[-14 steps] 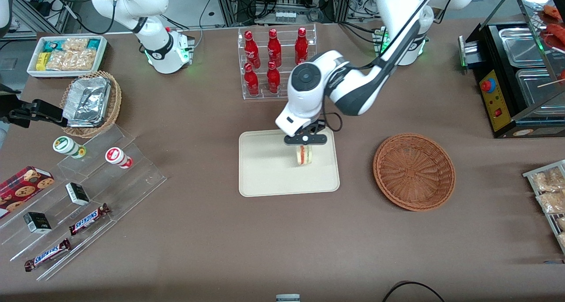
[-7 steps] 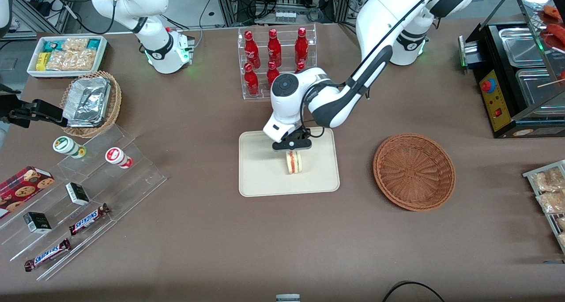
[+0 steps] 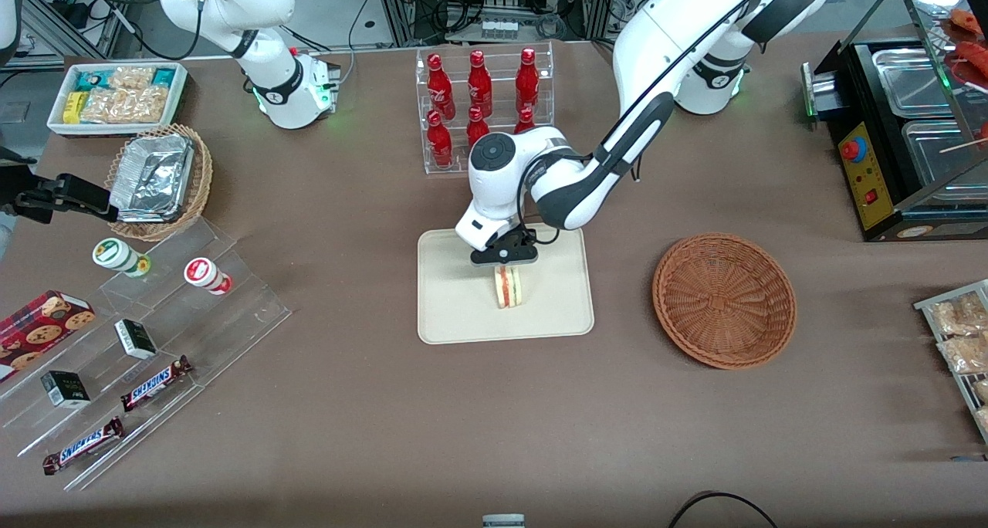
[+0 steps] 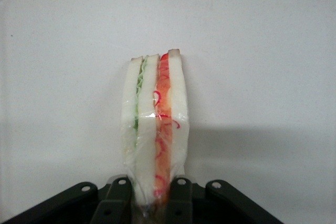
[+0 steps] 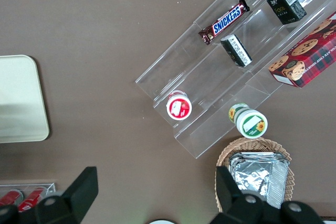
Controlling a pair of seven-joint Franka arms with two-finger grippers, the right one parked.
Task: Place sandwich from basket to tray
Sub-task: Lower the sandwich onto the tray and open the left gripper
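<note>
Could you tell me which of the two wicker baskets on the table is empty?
The reddish-brown basket beside the tray is empty; the tan basket holds foil containers. The gripper holds the sandwich over the tray.

The brown counter [image 3: 370, 404] is carrying the cream tray [image 3: 455, 312] at its middle, the reddish basket [image 3: 724, 300] beside it, a bottle rack [image 3: 485, 107], a clear stepped display [image 3: 154, 343] and the foil basket [image 3: 158, 181]
</note>
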